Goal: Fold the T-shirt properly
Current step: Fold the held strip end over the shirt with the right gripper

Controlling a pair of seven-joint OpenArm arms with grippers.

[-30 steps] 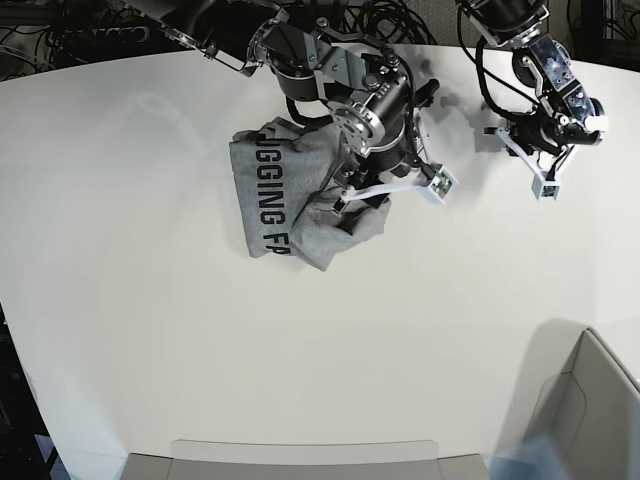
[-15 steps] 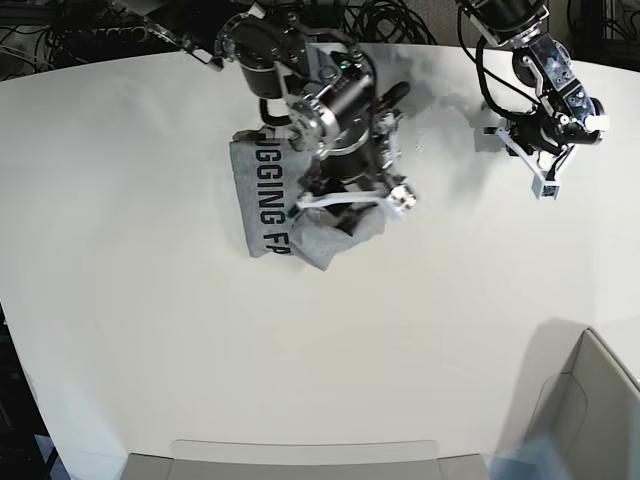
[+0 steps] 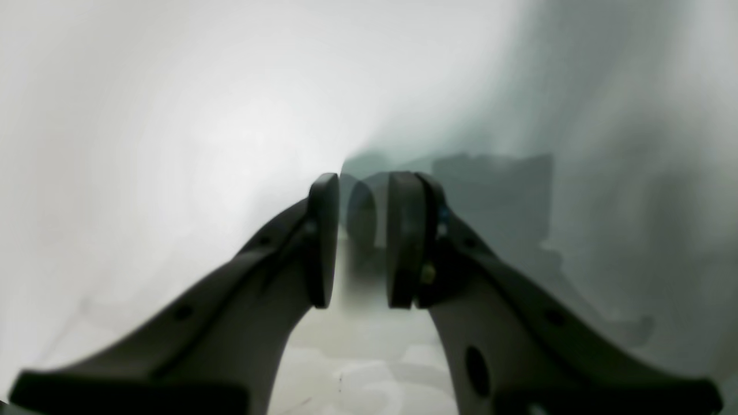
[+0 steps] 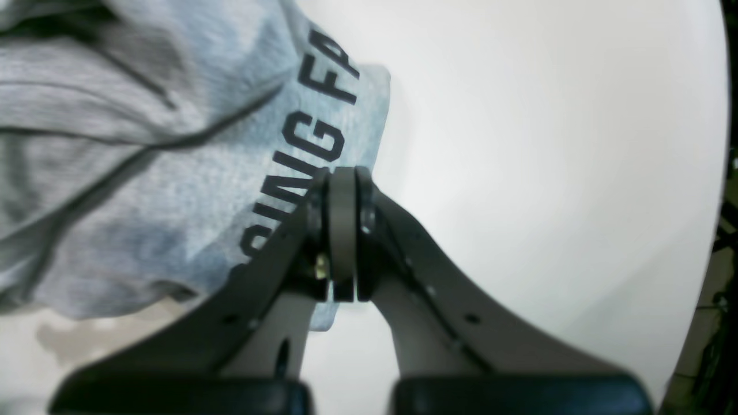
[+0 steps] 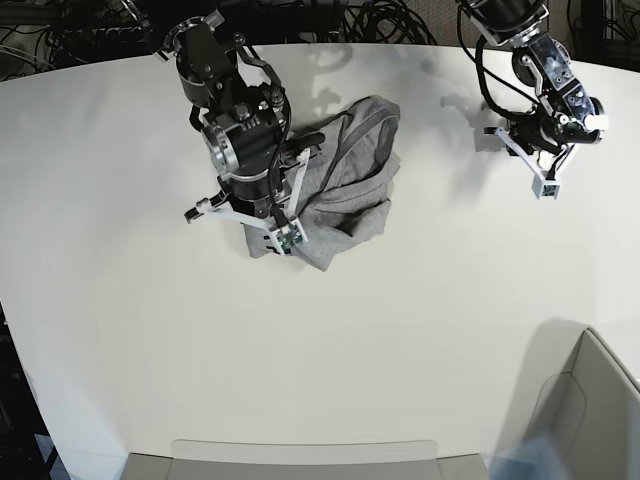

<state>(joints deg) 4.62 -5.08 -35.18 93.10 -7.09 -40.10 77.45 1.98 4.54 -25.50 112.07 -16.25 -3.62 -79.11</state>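
The heather-grey T-shirt (image 5: pixel 350 180) lies bunched and partly folded on the white table (image 5: pixel 420 330), with black block letters showing along one edge (image 4: pixel 314 144). My right gripper (image 5: pixel 256 214) hangs over the shirt's left, lettered edge. In the right wrist view its jaws (image 4: pixel 343 190) are pressed together, tips at that edge. I cannot tell whether any cloth is pinched. My left gripper (image 5: pixel 535 155) hovers over bare table at the far right, well away from the shirt. Its fingers (image 3: pixel 360 236) stand a little apart with nothing between them.
A grey bin (image 5: pixel 590 400) stands at the front right corner. A flat grey tray edge (image 5: pixel 300 455) runs along the front. Cables (image 5: pixel 380 20) lie behind the table's back edge.
My right arm swung from the shirt's right side over to its left edge and its jaws closed. The shirt's upper right part is now uncovered. The left arm has not moved.
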